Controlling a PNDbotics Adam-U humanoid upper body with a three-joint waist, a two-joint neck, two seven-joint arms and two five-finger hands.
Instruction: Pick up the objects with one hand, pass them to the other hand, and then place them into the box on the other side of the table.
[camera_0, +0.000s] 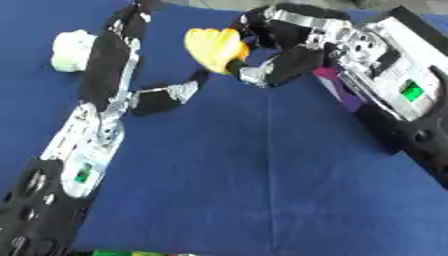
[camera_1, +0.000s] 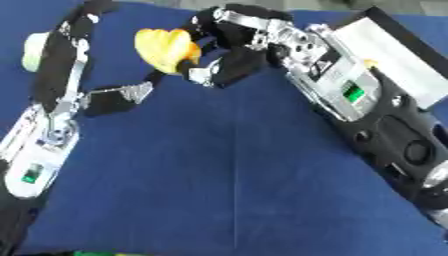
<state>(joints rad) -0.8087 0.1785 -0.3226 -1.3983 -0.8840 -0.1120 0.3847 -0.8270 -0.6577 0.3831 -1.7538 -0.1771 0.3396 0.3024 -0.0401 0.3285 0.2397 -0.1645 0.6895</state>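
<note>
While your right hand (camera_0: 276, 47) curls its fingers around a yellow object (camera_0: 213, 47) above the blue table (camera_0: 262, 175), your left hand (camera_0: 118, 60) lies open, fingers straight, beside a white object (camera_0: 72, 50).

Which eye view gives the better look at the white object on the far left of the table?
The left eye view. There the white object shows nearly whole on the blue cloth, beside the left arm. In the right eye view it sits at the picture's edge, and the left arm hides much of it, so only a pale strip shows.
</note>
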